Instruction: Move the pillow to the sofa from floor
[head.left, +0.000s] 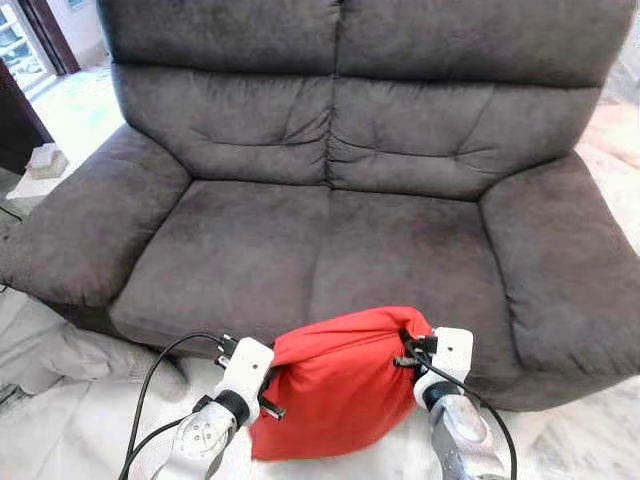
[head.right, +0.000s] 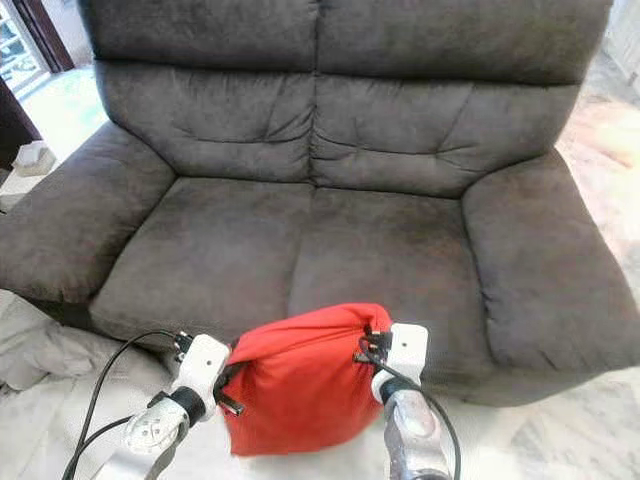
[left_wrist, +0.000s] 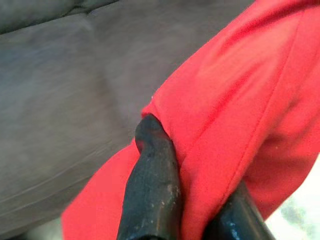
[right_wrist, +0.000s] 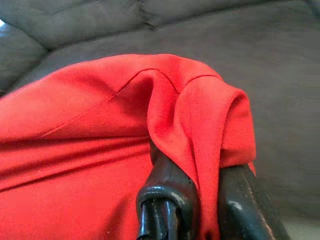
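1. I hold the red pillow (head.left: 335, 385) between my two arms, lifted off the floor and hanging just in front of the sofa's (head.left: 330, 250) seat edge, its top edge about level with the seat cushion.
2. My left gripper (head.left: 268, 385) is clamped on the pillow's left upper corner; the wrist view shows red fabric pinched between my black fingers (left_wrist: 152, 185). I take it by the corner because the fabric bunches there and gives the fingers something thin to close on.
3. My right gripper (head.left: 408, 350) is closed on the opposite upper corner, a fold of cloth gathered over the fingers (right_wrist: 170, 195).
4. Holding both top corners keeps the pillow hanging flat and steady, so it does not swing or twist out of one grip.
5. The seat cushions lie bare ahead of me, so I judge the pillow can go straight forward and onto them once it is raised enough for its lower edge to pass the front.
6. A pale blanket (head.left: 60, 350) lies on the floor (head.left: 590, 440) at my left, beside the sofa's arm.
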